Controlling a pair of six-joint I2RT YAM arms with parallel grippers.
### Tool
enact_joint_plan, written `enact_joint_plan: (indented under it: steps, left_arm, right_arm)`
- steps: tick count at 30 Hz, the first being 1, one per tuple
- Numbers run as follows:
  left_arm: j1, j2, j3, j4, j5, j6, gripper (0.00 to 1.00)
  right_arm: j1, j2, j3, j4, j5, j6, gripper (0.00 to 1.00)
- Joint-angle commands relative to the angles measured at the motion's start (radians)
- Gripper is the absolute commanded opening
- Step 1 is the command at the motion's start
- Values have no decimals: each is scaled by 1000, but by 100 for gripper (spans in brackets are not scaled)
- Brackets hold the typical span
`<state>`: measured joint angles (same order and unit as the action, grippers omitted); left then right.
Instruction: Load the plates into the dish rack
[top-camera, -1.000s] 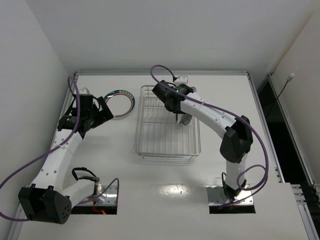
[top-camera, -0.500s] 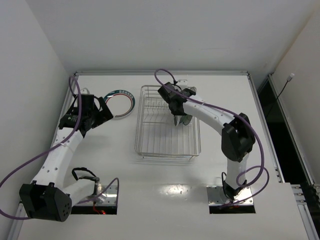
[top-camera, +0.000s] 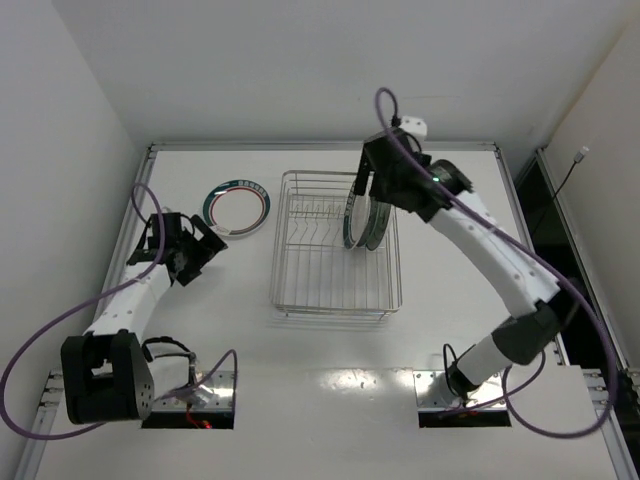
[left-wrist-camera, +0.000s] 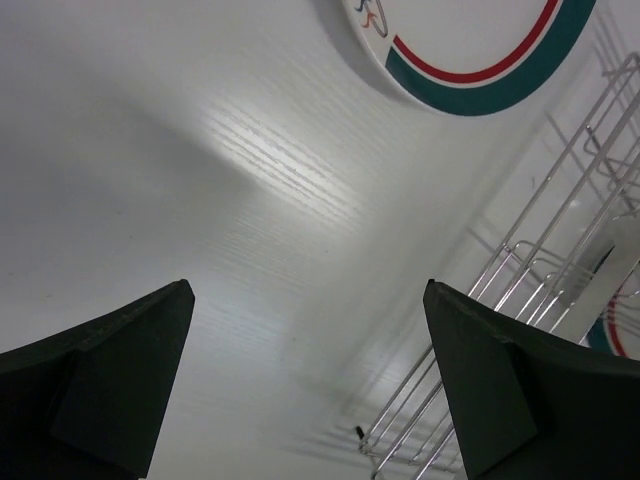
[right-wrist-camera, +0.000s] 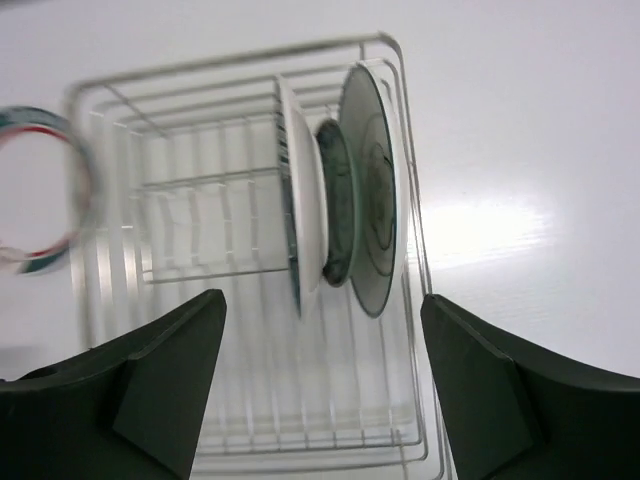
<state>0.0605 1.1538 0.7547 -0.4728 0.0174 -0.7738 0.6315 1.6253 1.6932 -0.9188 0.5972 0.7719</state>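
The wire dish rack (top-camera: 335, 262) sits mid-table. Three plates (top-camera: 362, 222) stand on edge at its far right. In the right wrist view they are a white one (right-wrist-camera: 308, 215), a small teal one (right-wrist-camera: 335, 200) and a greenish one (right-wrist-camera: 375, 225). My right gripper (top-camera: 372, 195) hovers open above them, holding nothing (right-wrist-camera: 322, 300). A green-and-red rimmed plate (top-camera: 237, 208) lies flat on the table left of the rack (left-wrist-camera: 470, 50). My left gripper (top-camera: 210, 245) is open and empty (left-wrist-camera: 308, 290), just near-left of that plate.
The rack's wire corner (left-wrist-camera: 560, 270) shows to the right of my left fingers. White walls close in the table on the left and at the back. The arm bases (top-camera: 455, 395) sit at the near edge.
My right gripper opened, let go of a plate that now stands in the rack, and rose back toward the far right. The left gripper drifted slightly nearer.
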Motion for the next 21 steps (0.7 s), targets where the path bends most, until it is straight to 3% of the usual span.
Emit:
enact_joint_plan:
  steps: [1,4,13,21]
  left_arm:
    - [83,38,-106,236,176,-135,99]
    - [108,93,-190,457,271,-211,99]
    - [128,317,-224,827,276,-372,99]
    - [128,543,-92,827,242,-381,96]
  right_arm:
    - [7,-168,74,9,-75,-35,76]
    - [7,-260,74,23,-143,-46,78]
    - [7,-544,-66,32,-206,-28,78]
    - [7,-716,-151,-12,-206,12,78]
